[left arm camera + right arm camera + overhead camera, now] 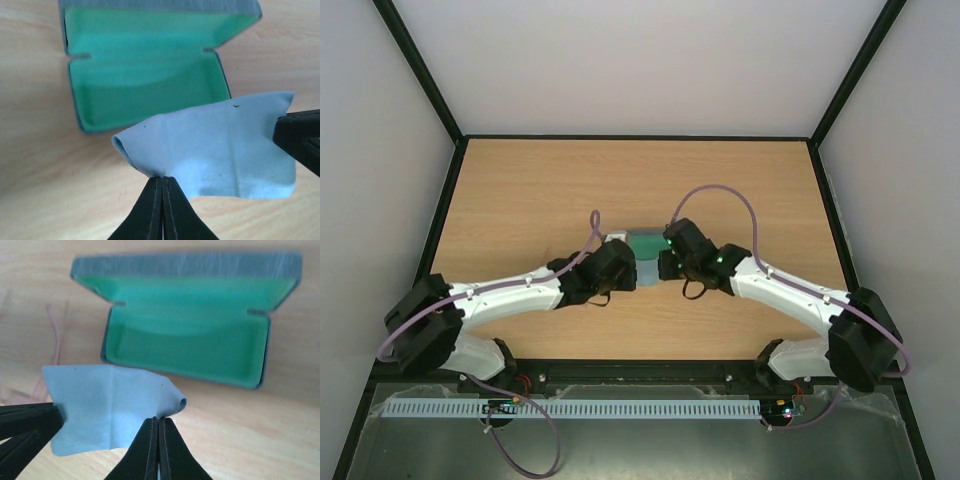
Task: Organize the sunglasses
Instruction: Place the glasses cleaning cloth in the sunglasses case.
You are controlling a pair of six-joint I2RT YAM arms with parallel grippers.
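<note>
Sunglasses [57, 340] lay on the bench [250, 440] ahead-left of the right hand [159, 422], only thin pink arms showing beyond the cloth [100, 405]. Right hand and left hand [162, 181] each pinched an opposite cloth edge, probably to fold it; the open case [190, 340] lay just ahead.

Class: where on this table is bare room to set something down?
Bare wood: the strip between case and far table edge, plus far corners. Crowded: the centre, where left arm and right arm hold the cloth by the case.
</note>
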